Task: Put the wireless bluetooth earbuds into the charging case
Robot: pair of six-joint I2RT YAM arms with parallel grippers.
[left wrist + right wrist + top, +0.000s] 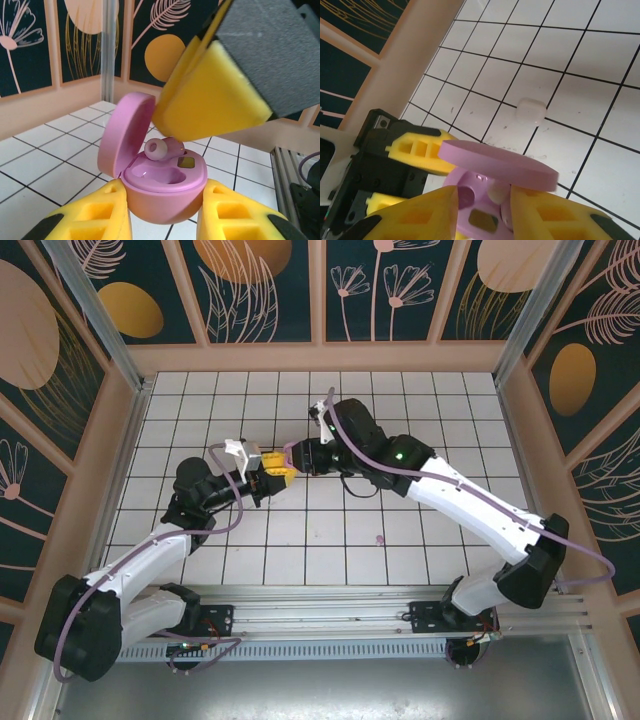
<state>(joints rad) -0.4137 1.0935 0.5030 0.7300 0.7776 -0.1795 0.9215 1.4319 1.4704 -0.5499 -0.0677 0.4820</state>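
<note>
Bright even light, faint soft shadows on table (330, 540). Left wrist view: left hand (162, 207) at bottom edge slightly blurred.

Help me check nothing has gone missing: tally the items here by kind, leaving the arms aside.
Charging case: 1
Earbud: 1
Small whitish piece, kind unclear: 1
Pinkish speck, too small to identify: 1
Total: 4
</note>
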